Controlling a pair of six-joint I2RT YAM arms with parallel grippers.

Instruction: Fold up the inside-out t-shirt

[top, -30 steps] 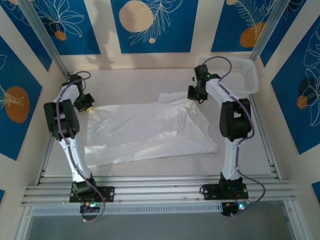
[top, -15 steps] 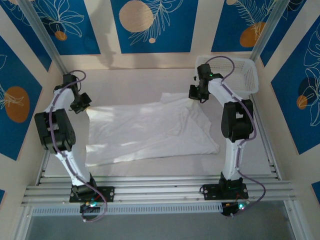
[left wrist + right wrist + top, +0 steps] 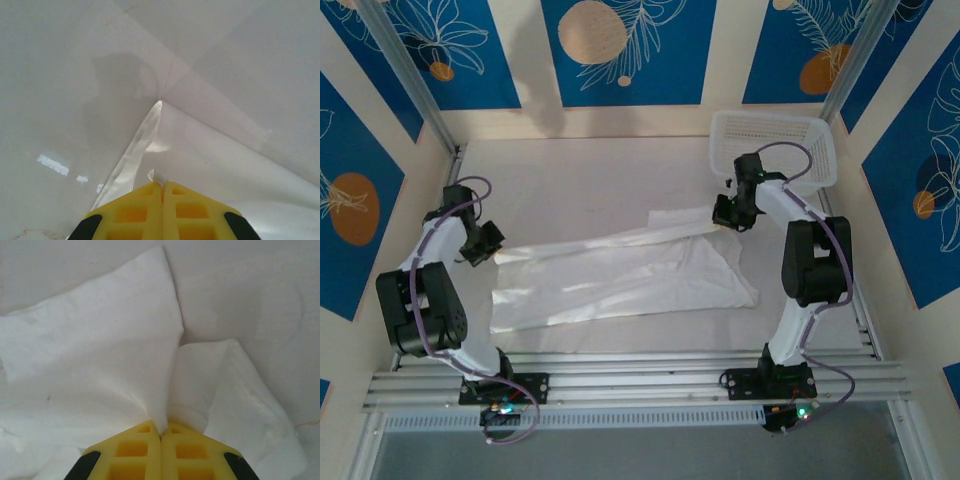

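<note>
The inside-out t-shirt (image 3: pixel 620 280), plain white, lies across the middle of the table, its far edge lifted and drawn toward the near side between the two arms. My left gripper (image 3: pixel 490 240) pinches the shirt's left far corner; in the left wrist view its yellow fingers (image 3: pixel 135 212) are pressed together on a sliver of white cloth (image 3: pixel 155 176). My right gripper (image 3: pixel 728 215) holds the right far corner. In the right wrist view its fingers (image 3: pixel 190 455) are shut on a bunched fold of the shirt (image 3: pixel 100 355).
A white plastic mesh basket (image 3: pixel 775 145) stands at the back right corner, just behind the right arm. Side walls with blue panels close in the table. An aluminium rail (image 3: pixel 640 380) runs along the near edge.
Both grippers have moved toward the near side, carrying the shirt's far edge over the rest of the cloth. The shirt now looks narrower front to back.
</note>
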